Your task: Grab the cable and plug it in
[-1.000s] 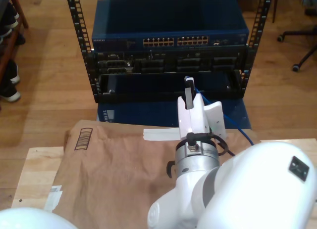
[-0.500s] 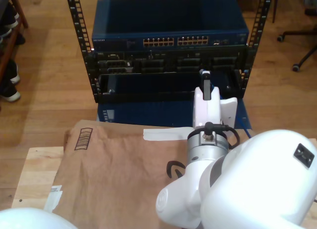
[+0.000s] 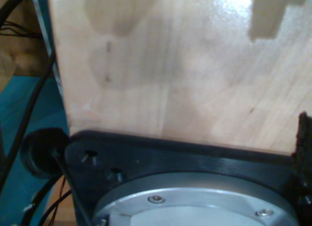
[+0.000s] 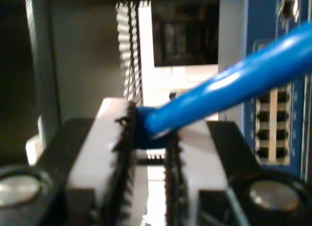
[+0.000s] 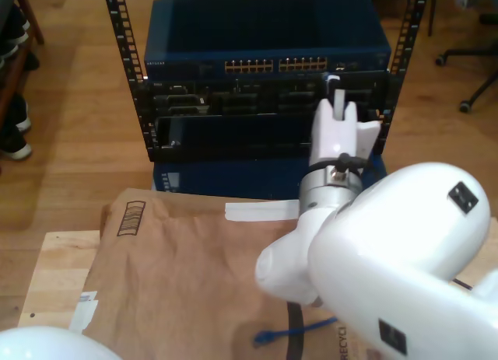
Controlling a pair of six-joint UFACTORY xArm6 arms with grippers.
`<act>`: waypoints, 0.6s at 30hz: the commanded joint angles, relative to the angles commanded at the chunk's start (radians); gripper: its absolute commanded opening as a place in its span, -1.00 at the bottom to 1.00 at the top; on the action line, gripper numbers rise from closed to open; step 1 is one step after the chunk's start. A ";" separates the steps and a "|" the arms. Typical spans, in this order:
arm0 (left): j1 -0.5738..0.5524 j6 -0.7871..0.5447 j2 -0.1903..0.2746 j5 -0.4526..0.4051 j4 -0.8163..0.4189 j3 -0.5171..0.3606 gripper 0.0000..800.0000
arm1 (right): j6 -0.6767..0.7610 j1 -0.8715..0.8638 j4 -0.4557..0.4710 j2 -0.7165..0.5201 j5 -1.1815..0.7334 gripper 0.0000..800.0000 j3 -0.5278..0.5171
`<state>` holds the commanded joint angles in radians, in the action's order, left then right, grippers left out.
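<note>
You've got the grab done: my second tool (image 4: pixel 148 138) is clenched on the cable (image 4: pixel 234 89), pinching its blue end between the ridged pads (image 4: pixel 117 153), and it's up in front of the rack (image 5: pixel 128 64). What's left is lining up with the row of ports on the blue switch (image 5: pixel 264 45) and pushing in; I'd call it roughly halfway. Loose cable trails over the brown paper (image 5: pixel 179 267) on the bench (image 5: pixel 54 274). The arm blocks much of the exterior view. My first tool: it's open.
</note>
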<state>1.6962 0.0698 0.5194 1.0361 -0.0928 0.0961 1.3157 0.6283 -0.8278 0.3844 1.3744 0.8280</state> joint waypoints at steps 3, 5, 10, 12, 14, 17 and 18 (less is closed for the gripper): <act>0.000 0.000 0.000 0.000 0.000 0.000 1.00 | 0.000 -0.005 0.002 0.034 0.003 -1.00 0.031; 0.000 0.000 0.000 -0.002 0.000 0.000 1.00 | 0.002 -0.006 0.000 0.048 0.005 -1.00 0.034; 0.002 0.000 0.000 -0.002 0.000 0.000 1.00 | 0.026 -0.028 0.002 0.103 0.055 -1.00 0.064; 0.000 0.000 0.000 -0.002 0.000 0.000 1.00 | 0.026 -0.051 0.002 0.124 0.057 -1.00 0.080; 0.000 0.000 0.000 -0.002 0.000 0.000 1.00 | 0.026 -0.061 0.003 0.155 0.057 -1.00 0.103; 0.000 0.000 0.000 -0.002 0.000 0.000 1.00 | 0.026 -0.068 0.003 0.196 0.057 -1.00 0.147; 0.002 0.000 0.000 -0.002 0.000 0.000 1.00 | 0.026 -0.072 0.005 0.207 0.057 -1.00 0.164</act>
<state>1.6978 0.0698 0.5194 1.0345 -0.0928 0.0961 1.3418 0.5562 -0.8232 0.5915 1.4312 0.9922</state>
